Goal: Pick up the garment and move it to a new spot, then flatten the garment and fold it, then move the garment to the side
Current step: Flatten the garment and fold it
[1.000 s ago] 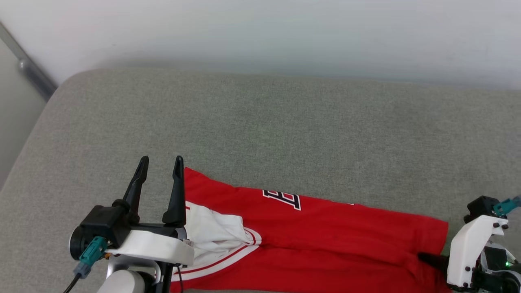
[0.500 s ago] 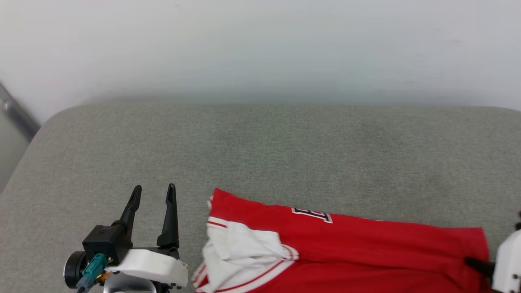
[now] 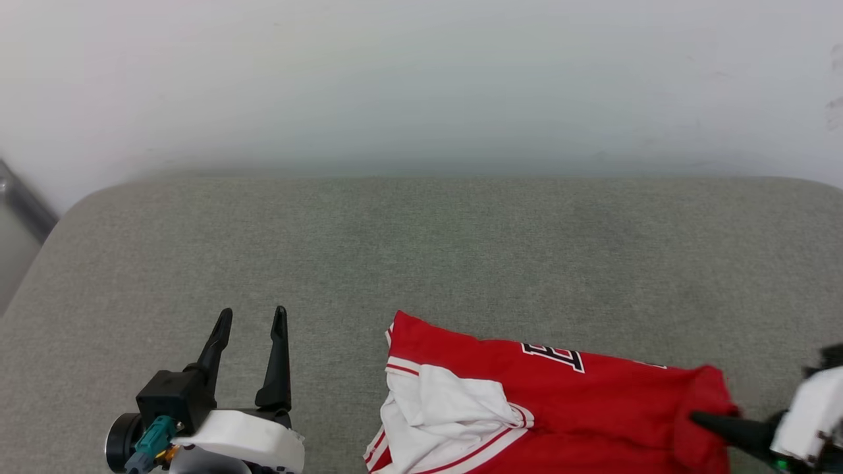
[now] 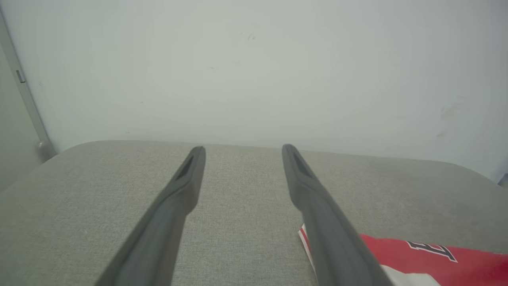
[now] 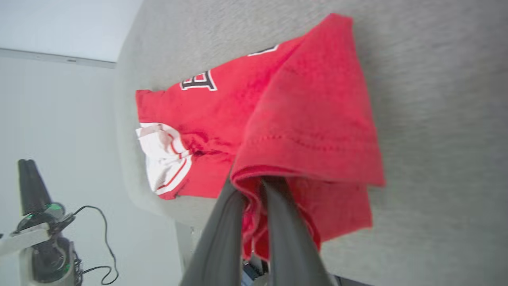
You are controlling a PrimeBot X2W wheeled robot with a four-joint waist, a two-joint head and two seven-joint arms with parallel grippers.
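Note:
The garment (image 3: 593, 401), a red jersey with a white sleeve and black lettering, lies folded along the near edge of the grey cushion. My right gripper (image 3: 699, 419) comes in from the lower right and is shut on the garment's red hem, which bunches and lifts over the fingers. In the right wrist view the garment (image 5: 309, 107) drapes over the closed right gripper (image 5: 254, 184). My left gripper (image 3: 253, 311) stands open to the left of the garment, apart from it and holding nothing. In the left wrist view, the left gripper (image 4: 243, 149) has bare cushion between its fingers and the garment (image 4: 420, 254) at lower right.
The grey cushion (image 3: 421, 250) stretches wide behind and to the left of the garment. A pale wall (image 3: 421, 85) rises right behind it. The cushion's rounded left corner ends by a metal rail (image 3: 20, 197). The near edge drops off just below the garment.
The garment has slid right, away from the left gripper, with its right end bunching up on the right gripper. The head camera's picture has also shifted.

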